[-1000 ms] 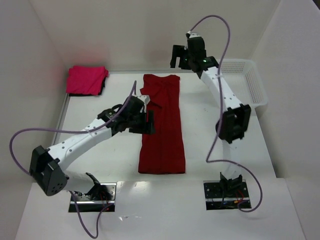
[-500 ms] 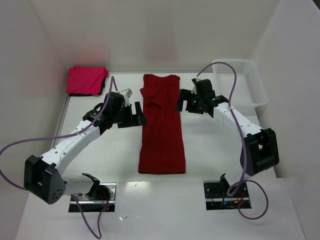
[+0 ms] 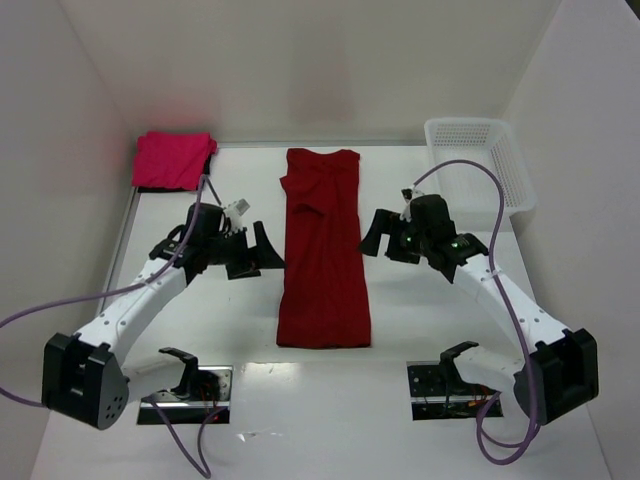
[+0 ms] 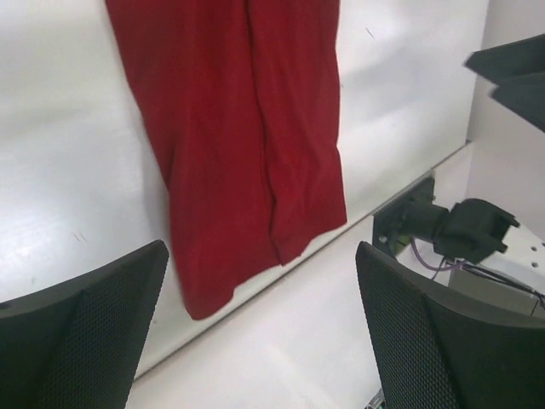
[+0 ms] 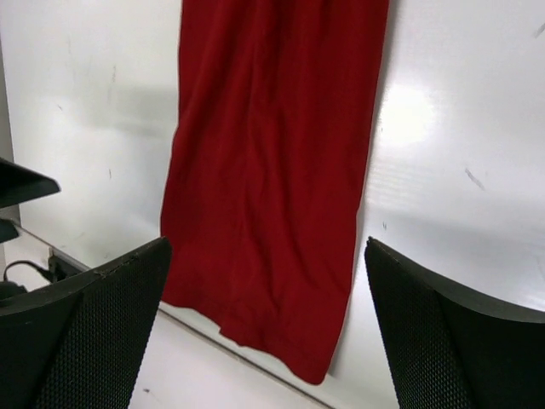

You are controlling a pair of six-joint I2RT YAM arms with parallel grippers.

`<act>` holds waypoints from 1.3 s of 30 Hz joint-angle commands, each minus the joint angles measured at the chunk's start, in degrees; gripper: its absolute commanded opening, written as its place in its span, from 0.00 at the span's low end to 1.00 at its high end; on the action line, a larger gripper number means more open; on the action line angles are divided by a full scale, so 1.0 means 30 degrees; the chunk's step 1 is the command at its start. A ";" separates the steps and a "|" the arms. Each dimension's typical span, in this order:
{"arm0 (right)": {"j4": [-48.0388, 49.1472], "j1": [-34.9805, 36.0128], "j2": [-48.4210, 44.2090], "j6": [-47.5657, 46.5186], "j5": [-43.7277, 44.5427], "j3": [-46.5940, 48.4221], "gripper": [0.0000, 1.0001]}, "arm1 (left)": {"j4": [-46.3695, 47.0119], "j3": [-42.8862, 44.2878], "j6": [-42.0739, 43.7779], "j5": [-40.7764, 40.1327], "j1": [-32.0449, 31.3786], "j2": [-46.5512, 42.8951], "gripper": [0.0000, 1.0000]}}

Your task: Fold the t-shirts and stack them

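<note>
Over the last second the right tool [image 3: 376, 238] has swung down from above the far end of the crimson t-shirt [image 3: 322, 250] to a spot just beside the garment's right edge. The left tool [image 3: 257, 257] has backed off the left edge and now sits a little clear of it. The shirt itself has not shifted.

Nearest, the two mounting plates [image 3: 185, 385] sit at the front edge of the white worktop [image 3: 400, 300], with purple cables [image 3: 30, 310] looping out from the arms. Just beyond them lies the hem of the crimson t-shirt, which is folded lengthwise into a long narrow strip running from near to far down the middle of the worktop.

Around the middle of the strip the two tools face each other across it, left tool on the left, right tool on the right, neither touching the cloth. Both are spread wide and hold nothing (each wrist view shows its dark textured fingers [image 4: 81, 332] far apart, with the red cloth flat on the worktop beyond them).

Farther back, the strip's collar end shows some wrinkled folds. In the far left corner lies the magenta-pink t-shirt [image 3: 173, 160], folded into a compact square, with a dark edge showing beneath it. At the far right stands the white mesh basket [image 3: 480, 165], well apart from both shirts.
</note>
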 commanded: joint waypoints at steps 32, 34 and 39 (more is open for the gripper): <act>-0.6228 0.6604 -0.0526 0.7692 0.1503 -0.2916 0.98 | -0.4333 -0.0973 -0.3615 -0.4597 -0.5998 0.0869 0.99; -0.6872 0.6604 -0.1408 0.8629 0.1503 -0.3762 0.98 | -0.4538 -0.1147 -0.4437 -0.5615 -0.6905 0.0869 0.99; -0.7605 0.6780 -0.3842 0.9863 0.1298 -0.5553 0.91 | -0.4538 -0.1821 -0.6342 -0.7084 -0.8811 0.0867 0.99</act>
